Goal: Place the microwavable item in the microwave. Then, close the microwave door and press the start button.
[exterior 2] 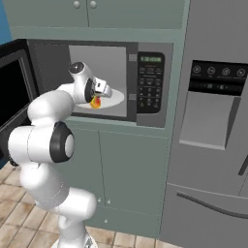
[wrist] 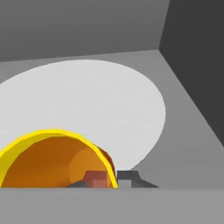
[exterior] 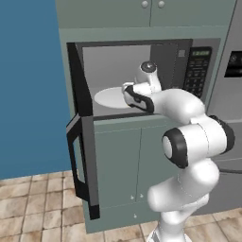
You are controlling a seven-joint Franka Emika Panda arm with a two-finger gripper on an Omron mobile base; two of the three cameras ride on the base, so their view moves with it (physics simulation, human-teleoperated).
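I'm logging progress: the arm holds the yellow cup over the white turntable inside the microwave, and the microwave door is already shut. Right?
Not quite. The microwave door hangs wide open, as the left base view shows. The rest holds: the yellow cup is over the turntable inside the microwave.

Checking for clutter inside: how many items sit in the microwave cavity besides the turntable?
1: the yellow cup, over the near part of the white turntable inside the microwave, gripped at its rim by the gripper. The arm may hide something.

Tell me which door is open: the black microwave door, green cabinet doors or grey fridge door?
The black microwave door: it is swung out; the cabinet doors and fridge door sit shut.
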